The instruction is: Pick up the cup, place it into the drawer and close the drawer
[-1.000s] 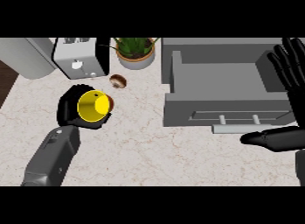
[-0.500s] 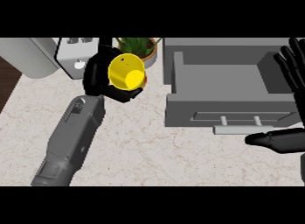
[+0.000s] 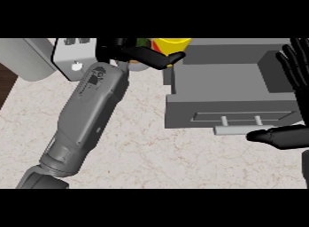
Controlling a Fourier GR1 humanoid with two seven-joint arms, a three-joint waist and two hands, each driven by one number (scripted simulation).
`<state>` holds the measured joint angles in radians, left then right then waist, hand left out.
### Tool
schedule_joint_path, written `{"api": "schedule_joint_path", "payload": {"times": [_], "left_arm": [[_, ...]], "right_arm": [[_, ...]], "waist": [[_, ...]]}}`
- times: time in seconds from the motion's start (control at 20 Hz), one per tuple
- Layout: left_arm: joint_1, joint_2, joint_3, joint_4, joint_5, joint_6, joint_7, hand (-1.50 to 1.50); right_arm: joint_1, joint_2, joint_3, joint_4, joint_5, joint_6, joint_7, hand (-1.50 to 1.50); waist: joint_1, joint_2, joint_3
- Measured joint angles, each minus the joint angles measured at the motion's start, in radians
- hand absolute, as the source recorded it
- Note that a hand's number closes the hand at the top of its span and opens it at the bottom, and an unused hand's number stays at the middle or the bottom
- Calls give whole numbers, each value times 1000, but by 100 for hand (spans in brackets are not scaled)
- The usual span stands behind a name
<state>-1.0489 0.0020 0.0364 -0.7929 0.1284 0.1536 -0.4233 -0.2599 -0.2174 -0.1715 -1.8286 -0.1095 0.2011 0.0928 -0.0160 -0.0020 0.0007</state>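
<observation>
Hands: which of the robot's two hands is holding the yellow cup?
The left hand, at the top of the view, is curled round the yellow cup. The right hand stays open by the drawer, holding nothing.

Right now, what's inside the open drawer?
The drawer shows only its bare grey floor; nothing lies in it. The right hand covers its right edge, so that strip is hidden. The yellow cup is held by the left hand at the drawer's back left corner.

Even, soft light covers the pale worktop [image 3: 137, 146]. The open drawer [image 3: 232, 91] holds a mild shade inside, toward two o'clock. No glare or blur shows; edges stay straight.
</observation>
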Motion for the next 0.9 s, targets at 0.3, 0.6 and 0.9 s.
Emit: {"api": "schedule_joint_path", "payload": {"times": [0.3, 0.6, 0.9], "left_arm": [[-171, -1, -74, 158, 51, 126, 122, 150], [-277, -2, -167, 339, 112, 199, 166, 150], [-290, -2, -275, 453, 144, 153, 206, 150]], "right_arm": [[-19, 8, 11, 11, -1, 1, -6, -150], [-73, 2, 13, 43, -11, 11, -10, -150], [-93, 3, 27, 54, -15, 26, -22, -150]], "waist": [[-27, 8, 0], [-62, 20, 1], [-111, 32, 2]]}}
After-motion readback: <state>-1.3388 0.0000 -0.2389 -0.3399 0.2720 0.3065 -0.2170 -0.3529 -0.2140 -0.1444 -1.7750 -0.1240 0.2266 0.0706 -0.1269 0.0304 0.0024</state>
